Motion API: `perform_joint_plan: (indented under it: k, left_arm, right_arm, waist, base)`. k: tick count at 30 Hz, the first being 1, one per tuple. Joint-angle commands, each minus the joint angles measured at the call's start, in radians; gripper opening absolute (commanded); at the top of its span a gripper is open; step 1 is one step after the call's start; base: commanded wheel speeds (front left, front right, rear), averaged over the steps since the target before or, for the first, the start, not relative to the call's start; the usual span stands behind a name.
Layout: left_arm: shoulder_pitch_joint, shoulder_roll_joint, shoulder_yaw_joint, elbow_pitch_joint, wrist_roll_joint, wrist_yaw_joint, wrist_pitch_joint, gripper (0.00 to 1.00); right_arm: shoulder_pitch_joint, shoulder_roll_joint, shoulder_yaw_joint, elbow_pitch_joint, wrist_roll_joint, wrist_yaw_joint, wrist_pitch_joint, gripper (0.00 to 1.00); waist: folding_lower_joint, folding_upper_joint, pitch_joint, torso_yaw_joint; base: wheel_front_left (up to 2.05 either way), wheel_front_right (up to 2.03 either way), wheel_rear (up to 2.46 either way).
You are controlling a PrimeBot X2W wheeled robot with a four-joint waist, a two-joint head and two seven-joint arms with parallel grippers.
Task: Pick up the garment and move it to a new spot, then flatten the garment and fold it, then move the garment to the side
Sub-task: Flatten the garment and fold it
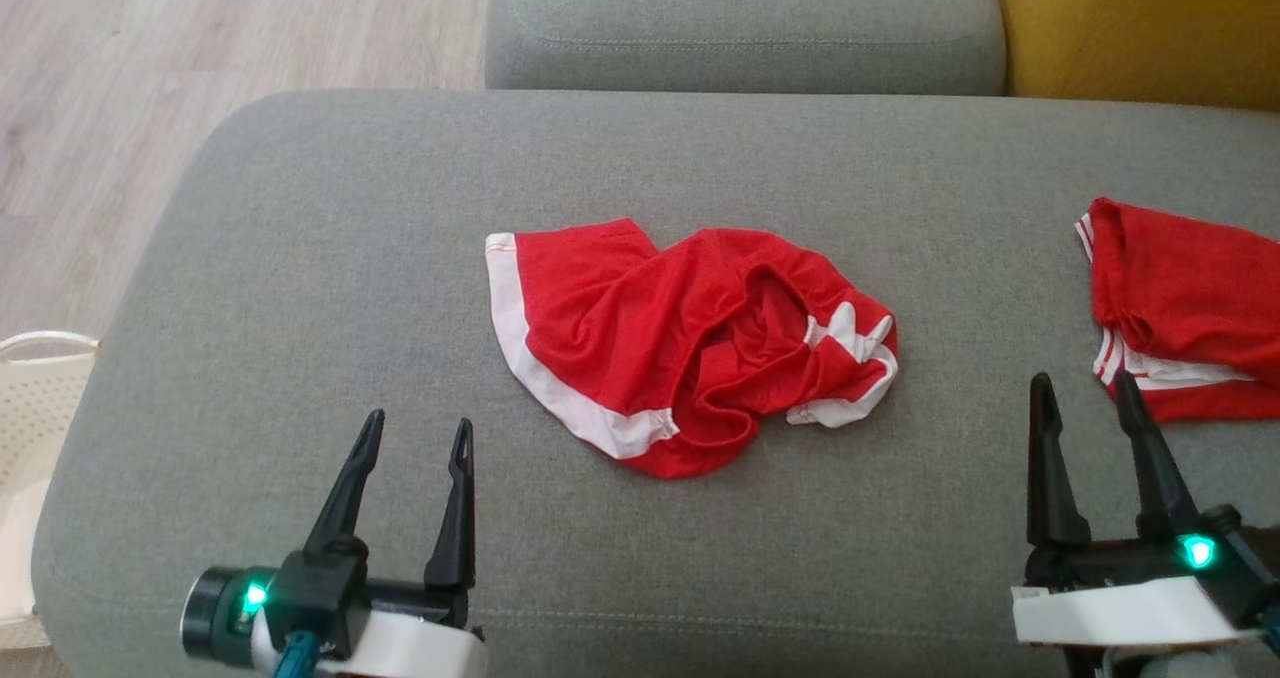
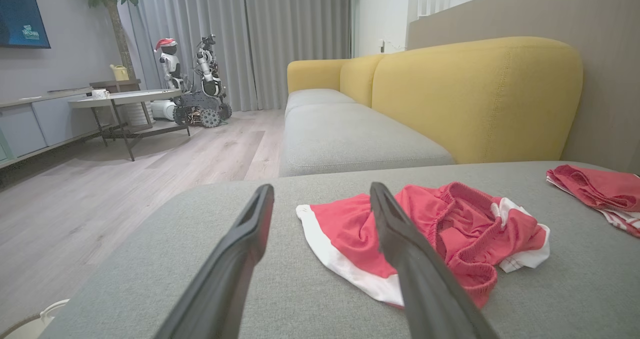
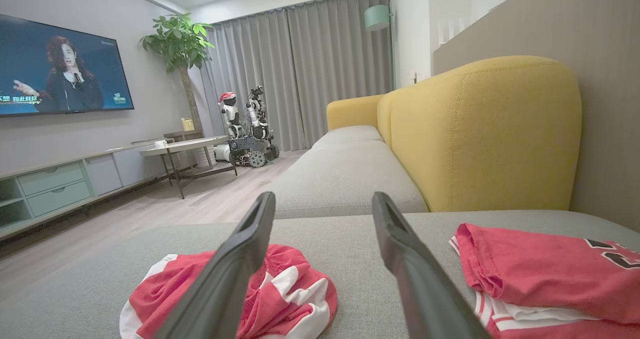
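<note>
Left end effector [image 1: 419,421] and right end effector [image 1: 1083,379], fingers apart, empty, level above cushion [image 1: 300,258], short of red garment [image 1: 690,343].

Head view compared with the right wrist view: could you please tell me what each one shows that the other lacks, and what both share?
The head view adds the open left gripper and a pale perforated basket at lower left. The right wrist view adds a television, a potted plant and another robot. Both share the crumpled red garment, a second red garment to its right, the grey seat and the open right gripper.
</note>
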Motion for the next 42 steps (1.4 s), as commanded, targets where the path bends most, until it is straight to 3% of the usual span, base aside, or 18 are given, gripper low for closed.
perform_joint_plan:
  k: [1,6,10,15,20,27,34,42]
  left_arm:
    - [-0.054,-0.010,0.041,-0.023,0.011,-0.004,-0.009,1.00]
    - [-0.093,-0.015,0.033,0.023,0.001,-0.022,-0.009,1.00]
    - [-0.182,-0.020,-0.006,0.086,0.005,-0.060,-0.009,1.00]
    - [-0.323,-0.032,-0.053,0.183,-0.117,-0.122,-0.009,1.00]
    - [-0.487,-0.033,-0.176,0.281,-0.182,-0.139,-0.009,1.00]
    - [-0.682,-0.033,-0.324,0.456,-0.250,-0.139,-0.009,1.00]
    - [-0.799,-0.033,-0.434,0.547,-0.325,-0.131,-0.009,1.00]
    - [-0.885,-0.033,-0.507,0.693,-0.390,-0.067,-0.008,1.00]
  right_arm:
    - [-0.025,-0.003,0.026,-0.030,0.002,0.006,-0.004,1.00]
    - [-0.036,-0.003,0.025,-0.026,0.002,0.006,-0.004,1.00]
    - [-0.055,-0.003,0.029,-0.029,-0.005,0.006,-0.004,1.00]
    - [-0.101,-0.003,0.036,-0.037,-0.013,0.006,-0.004,1.00]
    - [-0.152,-0.003,0.047,-0.047,-0.022,0.006,-0.004,1.00]
    - [-0.201,-0.003,0.056,-0.055,-0.029,0.006,-0.004,1.00]
    - [-0.231,-0.003,0.049,-0.070,-0.029,0.006,-0.004,1.00]
    - [-0.250,-0.003,0.053,-0.084,-0.018,0.006,-0.004,1.00]
  waist:
    - [0.0001,0.0000,0.004,-0.003]
    - [0.0001,0.0000,0.022,-0.015]
    - [0.0001,0.0000,0.062,-0.036]
    - [0.0001,0.0000,0.147,-0.076]
    - [0.0001,0.0000,0.234,-0.123]
    - [0.0001,0.0000,0.311,-0.187]
    - [0.0001,0.0000,0.363,-0.235]
    - [0.0001,0.0000,0.406,-0.264]
  base:
    - [0.00,0.00,0.00]
    - [0.00,0.00,0.00]
    - [0.00,0.00,0.00]
    - [0.00,0.00,0.00]
    - [0.00,0.00,0.00]
    - [0.00,0.00,0.00]
    - [0.00,0.00,0.00]
    - [0.00,0.00,0.00]
